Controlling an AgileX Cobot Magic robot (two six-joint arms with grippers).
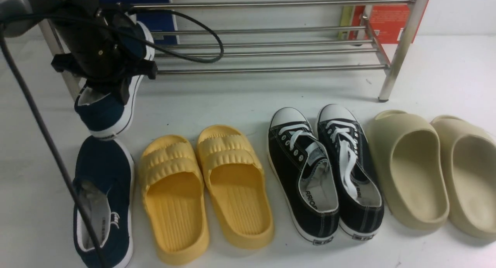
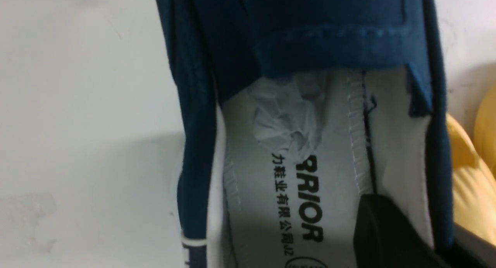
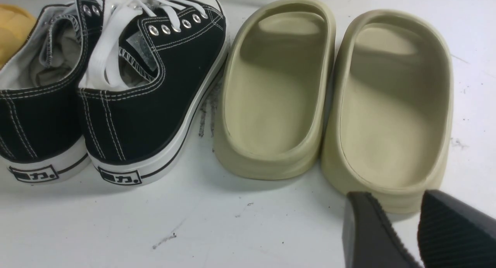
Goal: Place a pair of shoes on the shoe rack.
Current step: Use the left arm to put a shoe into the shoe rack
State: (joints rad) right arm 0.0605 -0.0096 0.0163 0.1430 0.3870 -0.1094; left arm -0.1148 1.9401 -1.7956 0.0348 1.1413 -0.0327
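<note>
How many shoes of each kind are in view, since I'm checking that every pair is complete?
Navy-blue fabric slip-on sneakers: 2, one held by the left gripper
Yellow ridged slides: 2
Black lace-up sneakers with white toe caps: 2
Beige smooth clogs: 2
Total: 8

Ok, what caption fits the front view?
Robot fingers lift a blue shoe beside the rack.
</note>
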